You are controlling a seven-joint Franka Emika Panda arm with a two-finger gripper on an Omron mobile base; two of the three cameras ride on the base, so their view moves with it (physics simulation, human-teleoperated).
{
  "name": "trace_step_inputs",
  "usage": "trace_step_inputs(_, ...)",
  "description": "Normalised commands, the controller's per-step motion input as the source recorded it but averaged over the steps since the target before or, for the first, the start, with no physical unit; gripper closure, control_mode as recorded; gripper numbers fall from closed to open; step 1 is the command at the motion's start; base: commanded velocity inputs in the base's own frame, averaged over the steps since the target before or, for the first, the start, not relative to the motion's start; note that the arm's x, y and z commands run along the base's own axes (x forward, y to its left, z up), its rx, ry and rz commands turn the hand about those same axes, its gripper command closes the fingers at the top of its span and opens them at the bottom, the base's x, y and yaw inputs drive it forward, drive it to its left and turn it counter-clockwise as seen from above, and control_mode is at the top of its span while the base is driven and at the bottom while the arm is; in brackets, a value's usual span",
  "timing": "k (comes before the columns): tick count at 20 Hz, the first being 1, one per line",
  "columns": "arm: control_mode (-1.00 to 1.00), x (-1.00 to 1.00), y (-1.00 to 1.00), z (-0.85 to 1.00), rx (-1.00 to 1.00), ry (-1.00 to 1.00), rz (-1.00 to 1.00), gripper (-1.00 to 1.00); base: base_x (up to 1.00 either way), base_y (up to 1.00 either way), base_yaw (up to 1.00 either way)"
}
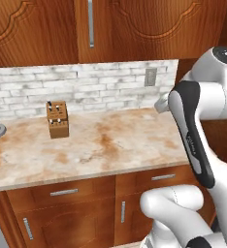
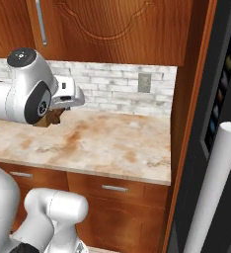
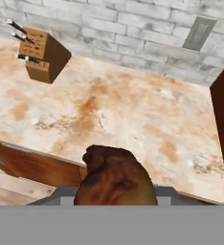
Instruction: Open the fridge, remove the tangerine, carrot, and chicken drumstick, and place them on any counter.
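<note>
One drumstick held above the counter

One dark fridge (image 2: 211, 163) fills the right edge of the right base view, its pale bar handle (image 2: 213, 192) in front. Beside it runs the beige marbled counter (image 1: 110, 145) over reddish-brown cabinets (image 1: 76, 213), backed by a white brick wall (image 1: 86, 89) with an outlet (image 1: 151, 76). A wooden knife block (image 1: 57, 119) stands near the wall. In the hand view the chicken drumstick (image 3: 115, 178) sits at the fingers, apparently pinched between them, above the counter's front edge.
</note>
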Motion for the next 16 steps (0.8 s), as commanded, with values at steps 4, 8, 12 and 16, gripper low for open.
trace_step_inputs(4, -1.0, 0.16, 0.03, -0.44, -0.03, 0.2, 0.0, 1.0, 0.0, 0.0, 0.0)
trace_step_inputs(8, -1.0, 0.69, 0.0, -0.69, -0.07, 0.27, 0.09, 1.0, 0.0, 0.0, 0.0)
trace_step_inputs(12, -1.0, 0.94, -0.07, -1.0, -0.06, 0.21, 0.12, 1.0, 0.0, 0.0, 0.0)
trace_step_inputs(16, -1.0, 1.0, -0.13, -0.97, -0.01, 0.08, 0.09, 1.0, 0.0, 0.0, 0.0)
